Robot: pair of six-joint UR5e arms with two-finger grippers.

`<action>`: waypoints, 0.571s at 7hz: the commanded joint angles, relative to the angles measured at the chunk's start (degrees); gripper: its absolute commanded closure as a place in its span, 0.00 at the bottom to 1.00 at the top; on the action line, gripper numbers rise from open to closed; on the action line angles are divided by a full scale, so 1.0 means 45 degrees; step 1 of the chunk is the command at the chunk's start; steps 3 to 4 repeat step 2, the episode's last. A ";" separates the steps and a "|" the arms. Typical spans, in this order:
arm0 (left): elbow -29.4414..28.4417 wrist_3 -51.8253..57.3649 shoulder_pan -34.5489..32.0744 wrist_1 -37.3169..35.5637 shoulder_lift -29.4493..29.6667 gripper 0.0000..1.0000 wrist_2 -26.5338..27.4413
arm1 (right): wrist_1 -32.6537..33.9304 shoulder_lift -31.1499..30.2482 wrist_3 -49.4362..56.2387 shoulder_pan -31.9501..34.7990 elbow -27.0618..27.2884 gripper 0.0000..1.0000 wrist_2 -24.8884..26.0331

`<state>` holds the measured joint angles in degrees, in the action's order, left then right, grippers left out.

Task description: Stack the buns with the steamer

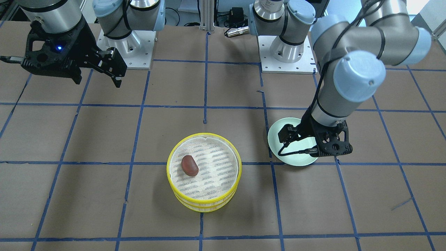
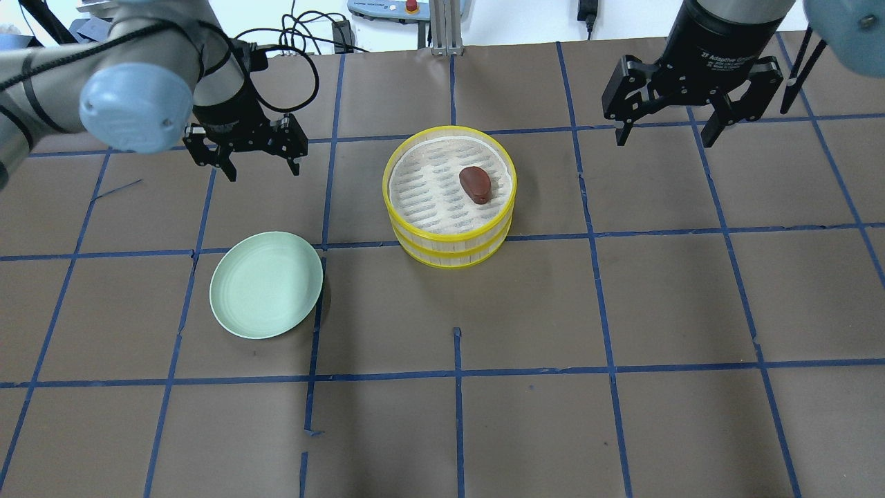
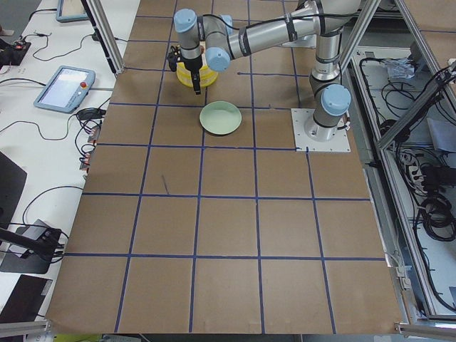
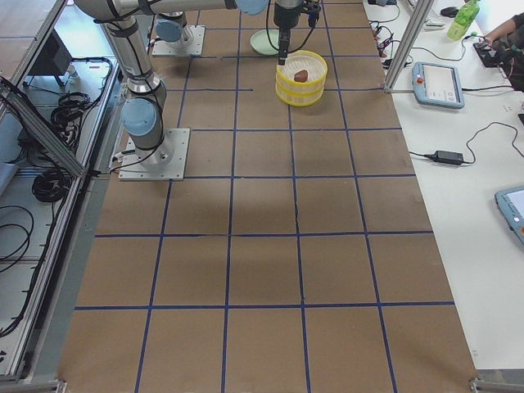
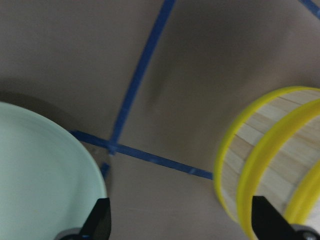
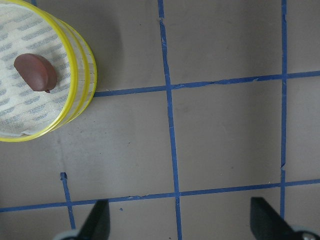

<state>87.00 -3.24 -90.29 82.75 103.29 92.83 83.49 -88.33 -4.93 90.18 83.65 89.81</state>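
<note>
The steamer, its two trays stacked, stands on the bench with the brown bun on its top floor; no white bun shows. My left fingers, beyond the plate, and right fingers hang spread and empty, apparently because the stacking is finished.

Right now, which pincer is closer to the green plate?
Left. The left pincer hangs close by the green plate, while the right pincer is far off, beyond the yellow steamer.
</note>
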 commanded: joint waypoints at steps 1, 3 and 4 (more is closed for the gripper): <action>-0.1967 -0.0295 -0.1553 0.2447 -0.1307 0.00 0.0212 | -0.0057 0.0000 -0.0018 0.0000 -0.0014 0.00 0.0003; -0.1738 -0.0276 -0.1132 0.3127 -0.1835 0.00 0.0212 | -0.0038 0.0000 -0.0018 0.0000 0.0005 0.00 0.0003; -0.1738 -0.0276 -0.1132 0.3127 -0.1835 0.00 0.0212 | -0.0038 0.0000 -0.0018 0.0000 0.0005 0.00 0.0003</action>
